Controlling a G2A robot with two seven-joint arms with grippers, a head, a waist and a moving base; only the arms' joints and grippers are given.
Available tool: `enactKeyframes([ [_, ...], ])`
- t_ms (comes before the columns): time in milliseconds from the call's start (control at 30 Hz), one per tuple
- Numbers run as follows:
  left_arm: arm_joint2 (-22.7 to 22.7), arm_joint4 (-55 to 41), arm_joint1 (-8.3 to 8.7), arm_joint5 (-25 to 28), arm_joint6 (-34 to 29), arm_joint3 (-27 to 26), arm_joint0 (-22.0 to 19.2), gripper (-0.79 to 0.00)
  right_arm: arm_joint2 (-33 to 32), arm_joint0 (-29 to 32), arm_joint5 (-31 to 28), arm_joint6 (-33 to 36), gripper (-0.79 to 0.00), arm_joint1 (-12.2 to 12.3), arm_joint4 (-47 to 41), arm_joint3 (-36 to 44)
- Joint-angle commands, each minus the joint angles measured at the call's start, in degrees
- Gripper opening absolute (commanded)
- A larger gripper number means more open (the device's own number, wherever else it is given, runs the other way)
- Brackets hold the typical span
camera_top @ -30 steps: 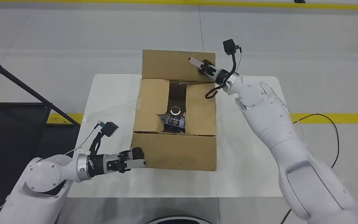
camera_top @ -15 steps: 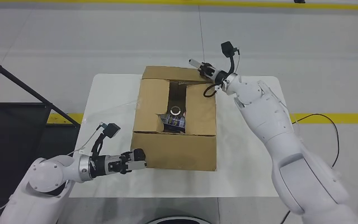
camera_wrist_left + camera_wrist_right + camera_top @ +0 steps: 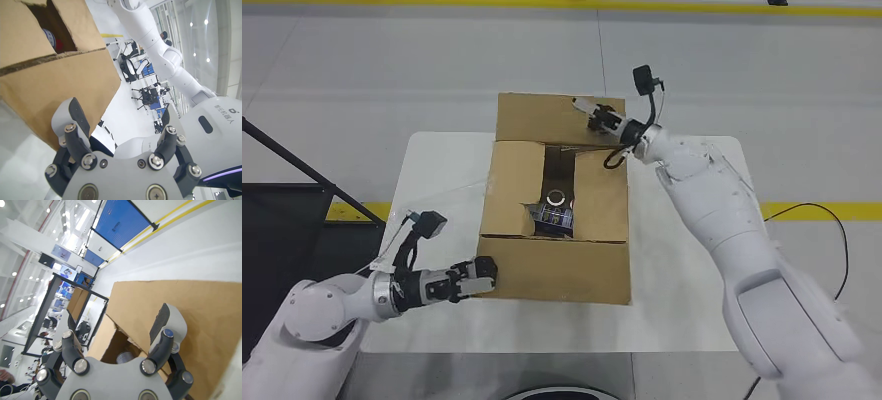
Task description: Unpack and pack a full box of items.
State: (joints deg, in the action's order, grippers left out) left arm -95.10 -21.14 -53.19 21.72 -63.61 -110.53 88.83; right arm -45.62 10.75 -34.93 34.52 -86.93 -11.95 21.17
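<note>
A white counter [image 3: 437,175] lies mid-frame in the top view. Yellow floor tape [image 3: 827,210] runs at right; a black panel [image 3: 282,240] sits at left.

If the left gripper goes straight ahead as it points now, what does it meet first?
Probably the cardboard box's near flap: the open left gripper points at its edge from close by.

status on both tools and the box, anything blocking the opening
Left tool open, at near left corner of the box. Right tool open, over the far flap. Side flaps half cover the opening; items show through the gap.
</note>
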Motion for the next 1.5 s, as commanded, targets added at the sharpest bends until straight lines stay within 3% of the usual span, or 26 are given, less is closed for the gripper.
enactKeyframes([
  [0,-1.7,0.3,0.05,0.5,1.6,-0.4,0.7,0.000,-1.1,0.1,0.3,6.1,0.000,-0.2,-4.4,0.7],
  [200,-6.0,0.2,-0.10,2.4,7.9,-0.5,4.1,0.000,-3.2,0.0,5.5,22.9,0.000,-0.9,-13.5,1.1],
  [367,-7.5,-0.3,-0.41,3.9,12.3,-0.1,6.8,0.000,-2.3,0.0,11.5,29.6,0.000,-1.6,-13.7,0.5],
  [767,-9.7,-0.3,-0.84,6.2,16.0,-0.8,10.4,0.000,-0.2,2.2,15.9,32.1,0.000,-4.2,-13.0,0.1],
  [1467,-11.6,-1.0,-1.21,7.8,15.9,-1.7,13.7,0.000,-2.8,2.6,8.3,28.9,0.000,-8.4,-21.3,0.0],
])
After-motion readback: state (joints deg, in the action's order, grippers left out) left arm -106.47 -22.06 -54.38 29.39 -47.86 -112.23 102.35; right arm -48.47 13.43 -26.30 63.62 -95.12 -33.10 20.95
